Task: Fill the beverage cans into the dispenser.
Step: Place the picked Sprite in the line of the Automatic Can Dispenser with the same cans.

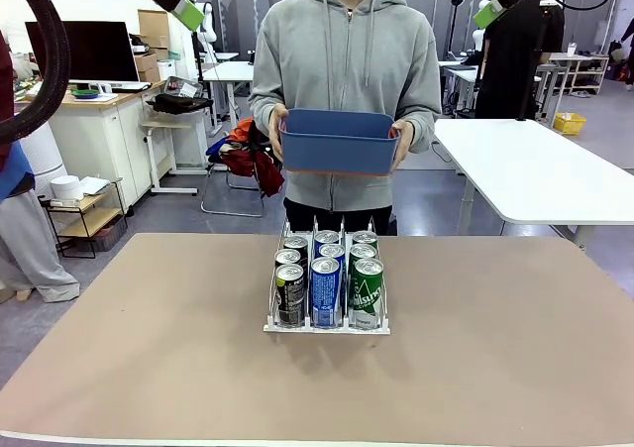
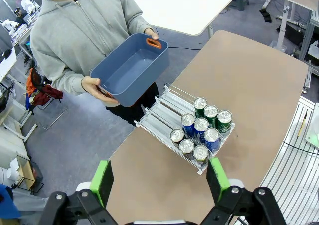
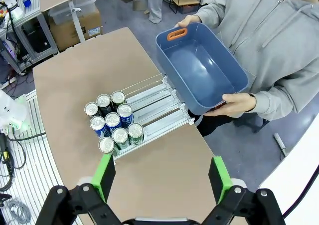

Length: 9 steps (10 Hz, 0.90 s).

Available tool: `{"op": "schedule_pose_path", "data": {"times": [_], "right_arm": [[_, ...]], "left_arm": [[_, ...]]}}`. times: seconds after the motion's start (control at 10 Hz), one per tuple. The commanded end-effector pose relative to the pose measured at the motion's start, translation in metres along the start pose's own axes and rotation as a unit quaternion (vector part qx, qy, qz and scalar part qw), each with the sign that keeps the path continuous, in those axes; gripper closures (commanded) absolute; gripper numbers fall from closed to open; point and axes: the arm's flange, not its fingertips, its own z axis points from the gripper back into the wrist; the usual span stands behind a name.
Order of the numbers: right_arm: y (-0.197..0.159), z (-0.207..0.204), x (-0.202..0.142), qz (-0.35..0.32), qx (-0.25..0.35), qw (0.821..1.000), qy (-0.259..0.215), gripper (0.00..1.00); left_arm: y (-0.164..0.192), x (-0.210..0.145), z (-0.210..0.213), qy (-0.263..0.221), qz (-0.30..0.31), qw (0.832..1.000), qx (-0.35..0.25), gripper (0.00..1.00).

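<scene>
The white wire dispenser [image 1: 327, 325] stands mid-table with several beverage cans in its three lanes: black-and-grey cans [image 1: 290, 294] on the left, blue ones [image 1: 325, 290] in the middle, green ones [image 1: 367, 293] on the right. From above, the same dispenser [image 2: 164, 110] [image 3: 154, 103] has its cans [image 2: 202, 130] [image 3: 113, 122] bunched at its low front end. My left gripper [image 2: 159, 177] is open high above the table, nothing between its green-padded fingers [image 2: 102, 181]. My right gripper [image 3: 162, 175] is open too, also high up and empty.
A person in a grey hoodie stands at the far edge holding an empty blue plastic bin [image 1: 339, 141] [image 2: 130, 75] [image 3: 202, 68] with both hands above the dispenser's back end. White tables [image 1: 540, 165] stand behind to the right.
</scene>
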Motion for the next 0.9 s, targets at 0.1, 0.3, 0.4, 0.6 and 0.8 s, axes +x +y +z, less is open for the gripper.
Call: {"op": "schedule_pose_path", "data": {"times": [0.1,0.3,0.4,0.6,0.8], "right_arm": [[0.0001,0.0022,-0.0004,0.0,-0.001,1.0,-0.001,0.0],[0.0001,0.0022,-0.0004,0.0,-0.001,1.0,-0.001,0.0],[0.0001,0.0022,-0.0004,0.0,-0.001,1.0,-0.001,0.0],[0.0001,0.0022,-0.0004,0.0,-0.001,1.0,-0.001,0.0],[0.0001,0.0022,-0.0004,0.0,-0.001,1.0,-0.001,0.0]], "left_arm": [[0.0018,-0.0024,0.0,-0.002,-0.003,1.0,-0.009,0.0],[0.0018,-0.0024,0.0,-0.002,-0.003,1.0,-0.009,0.0],[0.0018,-0.0024,0.0,-0.002,-0.003,1.0,-0.009,0.0],[0.0018,-0.0024,0.0,-0.002,-0.003,1.0,-0.009,0.0],[0.0018,-0.0024,0.0,-0.002,-0.003,1.0,-0.009,0.0]]}}
